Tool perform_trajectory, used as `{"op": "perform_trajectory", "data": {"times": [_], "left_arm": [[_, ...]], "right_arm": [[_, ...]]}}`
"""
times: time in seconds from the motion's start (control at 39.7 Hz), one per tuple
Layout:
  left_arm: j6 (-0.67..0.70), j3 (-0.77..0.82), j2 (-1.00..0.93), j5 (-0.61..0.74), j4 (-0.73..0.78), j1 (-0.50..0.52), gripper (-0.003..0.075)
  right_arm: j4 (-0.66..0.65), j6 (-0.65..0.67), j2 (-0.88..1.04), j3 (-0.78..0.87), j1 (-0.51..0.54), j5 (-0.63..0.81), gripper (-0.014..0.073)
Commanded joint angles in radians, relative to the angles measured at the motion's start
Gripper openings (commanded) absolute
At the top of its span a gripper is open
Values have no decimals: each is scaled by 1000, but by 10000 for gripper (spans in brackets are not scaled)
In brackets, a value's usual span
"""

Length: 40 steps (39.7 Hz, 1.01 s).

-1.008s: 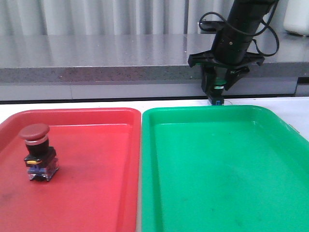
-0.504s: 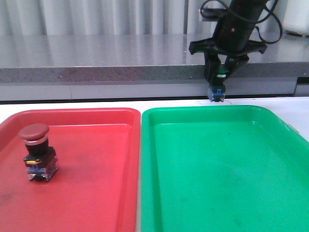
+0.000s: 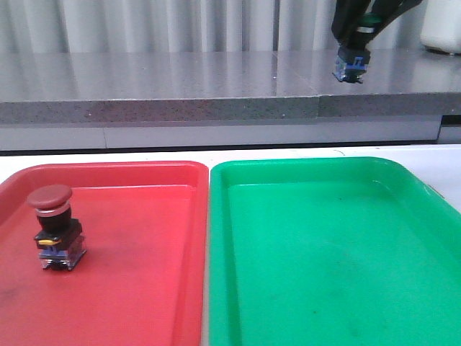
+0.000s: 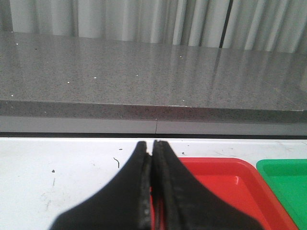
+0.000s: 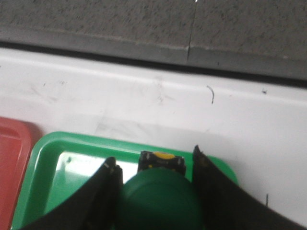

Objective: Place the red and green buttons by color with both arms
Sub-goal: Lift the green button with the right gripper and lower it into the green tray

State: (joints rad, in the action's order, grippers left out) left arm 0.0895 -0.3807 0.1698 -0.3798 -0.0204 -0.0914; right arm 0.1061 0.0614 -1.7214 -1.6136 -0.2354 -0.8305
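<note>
1. Up at the top of the front view, the right gripper [image 3: 353, 32] hangs high above the far edge of the green tray [image 3: 403, 169], its fingers clamped on the green button [image 3: 351, 63]; only the button's bluish base and a bit of green show there.
2. From the right wrist, the green cap [image 5: 157, 197] sits squeezed between both fingers [image 5: 106, 191], with the black body and a yellow mark showing beyond it (the tray's far corner lies below).
3. Over on the red tray [image 3: 144, 171], the red button [image 3: 55, 227] stands upright near the left edge, dark red cap on top, black body and bluish base beneath, touching nothing else.
4. The left gripper [image 4: 152, 148] shows only in its own wrist view: its fingers [image 4: 136, 187] are pressed together with nothing between them, above the white worktop [image 4: 57, 167] just beside the red tray's far left corner.
5. Both trays lie side by side, nearly touching, and the green one holds nothing.
</note>
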Motion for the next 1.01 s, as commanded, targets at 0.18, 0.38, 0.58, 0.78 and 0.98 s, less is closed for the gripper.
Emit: {"op": "perform_trajectory", "data": {"times": [0.18, 0.38, 0.58, 0.78, 0.98], "left_arm": [[5, -25, 10, 84, -4, 4, -20], [5, -25, 10, 84, -4, 4, -20], [5, -25, 10, 84, -4, 4, -20], [5, -25, 10, 84, -4, 4, -20], [5, -25, 10, 84, -4, 4, -20]], "right_arm": [[46, 38, 257, 410, -112, 225, 147], [46, 98, 251, 574, -177, 300, 147], [44, 123, 205, 608, -177, 349, 147], [31, 123, 134, 608, -177, 371, 147], [12, 123, 122, 609, -177, 356, 147]]}}
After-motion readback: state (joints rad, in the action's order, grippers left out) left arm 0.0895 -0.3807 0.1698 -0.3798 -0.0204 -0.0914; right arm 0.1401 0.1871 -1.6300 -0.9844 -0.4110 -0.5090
